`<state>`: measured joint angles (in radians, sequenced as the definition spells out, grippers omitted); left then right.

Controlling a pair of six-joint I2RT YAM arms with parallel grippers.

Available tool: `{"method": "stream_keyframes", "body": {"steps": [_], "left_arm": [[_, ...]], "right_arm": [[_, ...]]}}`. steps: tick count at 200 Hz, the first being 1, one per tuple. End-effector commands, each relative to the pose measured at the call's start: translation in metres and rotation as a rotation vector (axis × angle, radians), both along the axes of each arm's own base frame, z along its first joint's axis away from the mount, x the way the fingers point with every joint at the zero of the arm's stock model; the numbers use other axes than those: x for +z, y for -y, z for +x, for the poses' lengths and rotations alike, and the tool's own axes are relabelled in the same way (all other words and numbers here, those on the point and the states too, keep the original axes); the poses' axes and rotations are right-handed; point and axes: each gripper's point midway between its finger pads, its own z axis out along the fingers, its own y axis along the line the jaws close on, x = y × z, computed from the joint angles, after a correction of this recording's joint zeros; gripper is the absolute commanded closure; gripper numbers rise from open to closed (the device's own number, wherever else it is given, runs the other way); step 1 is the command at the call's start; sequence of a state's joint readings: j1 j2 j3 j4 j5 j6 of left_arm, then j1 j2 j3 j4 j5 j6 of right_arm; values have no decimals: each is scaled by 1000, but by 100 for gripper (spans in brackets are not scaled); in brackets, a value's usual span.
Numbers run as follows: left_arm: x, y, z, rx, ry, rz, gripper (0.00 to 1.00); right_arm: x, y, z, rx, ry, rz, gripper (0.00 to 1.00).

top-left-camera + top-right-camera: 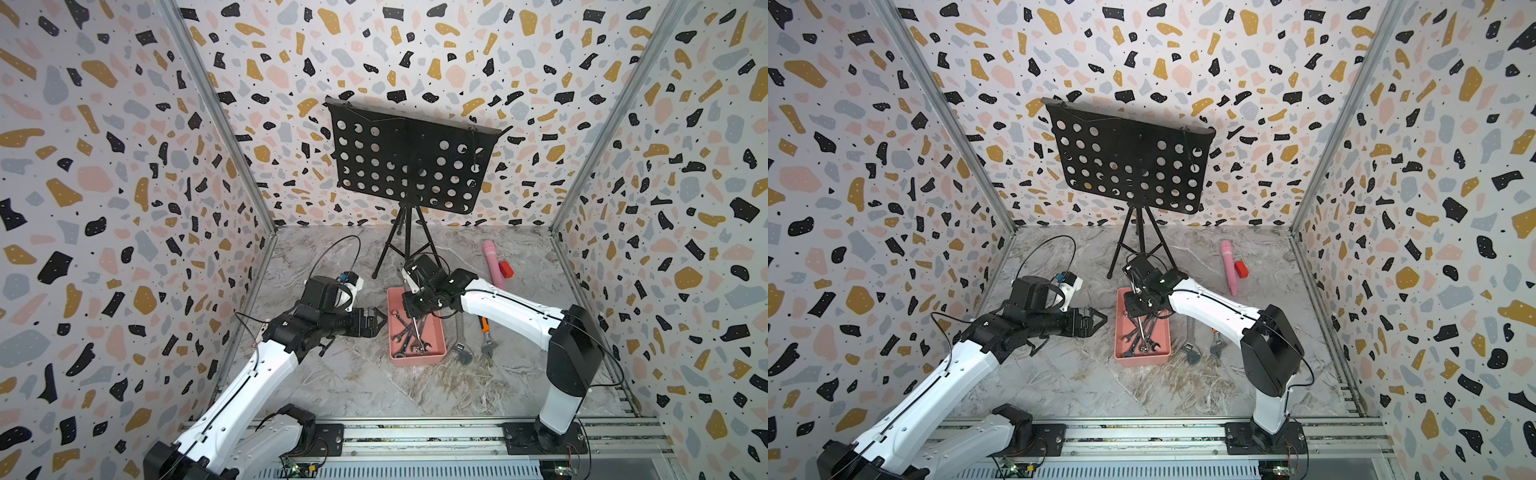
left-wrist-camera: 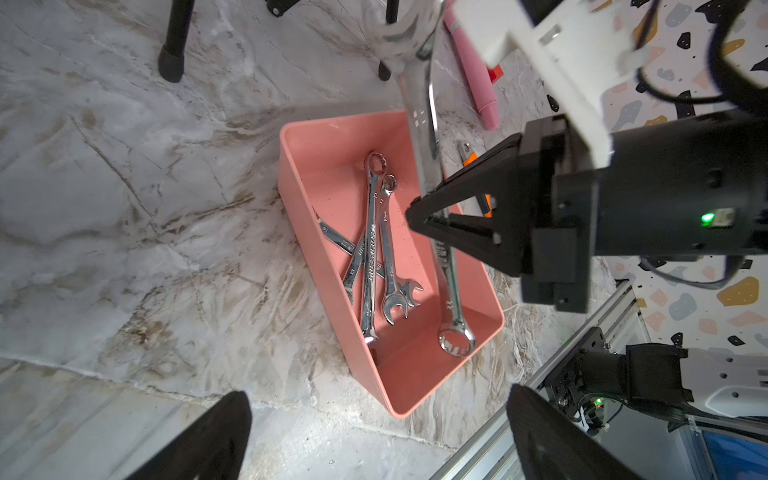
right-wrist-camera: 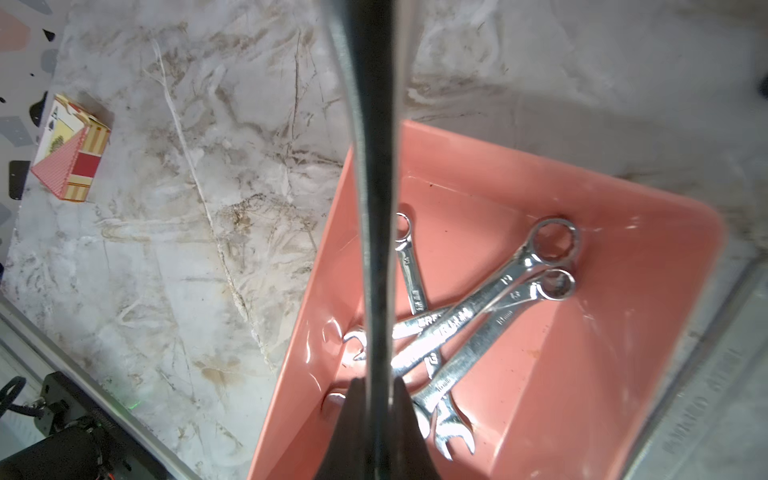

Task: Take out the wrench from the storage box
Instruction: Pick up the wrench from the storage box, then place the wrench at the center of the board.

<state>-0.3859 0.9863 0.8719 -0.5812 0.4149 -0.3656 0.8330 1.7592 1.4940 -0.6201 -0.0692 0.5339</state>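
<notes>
The storage box [image 1: 417, 360] is set centrally on a grey marbled tabletop [image 1: 365, 390] walled in by terrazzo-patterned panels [image 1: 104, 166]. A tilted wrench [image 2: 424, 137] is clamped by the right gripper [image 2: 415, 214], ring end inside the box; the left gripper [image 1: 381, 321] is held spread, empty, beside it.

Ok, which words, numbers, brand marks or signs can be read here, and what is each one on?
"GRE…", rest blurred: shaft of the big-ringed wrench in the storage box.
"12": same wrench, near its ring.
"13": smaller wrench beside it.
Spade sign: card box.
Stamps on the held wrench in the right gripper: too blurred to read.
</notes>
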Motion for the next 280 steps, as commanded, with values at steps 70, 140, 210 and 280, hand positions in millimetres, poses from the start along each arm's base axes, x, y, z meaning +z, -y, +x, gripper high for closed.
{"method": "stream_keyframes", "body": {"steps": [70, 140, 210, 280], "left_arm": [[13, 37, 13, -49, 16, -112, 0], [11, 51, 12, -74, 15, -108, 0], [8, 54, 12, -74, 11, -101, 0], [3, 53, 13, -73, 6, -89, 0]], "right_arm": [[33, 172, -14, -131, -48, -42, 100], [-55, 256, -8, -216, -170, -196, 100], [-104, 279, 17, -274, -228, -236, 100], [-128, 286, 26, -289, -255, -270, 100]]}}
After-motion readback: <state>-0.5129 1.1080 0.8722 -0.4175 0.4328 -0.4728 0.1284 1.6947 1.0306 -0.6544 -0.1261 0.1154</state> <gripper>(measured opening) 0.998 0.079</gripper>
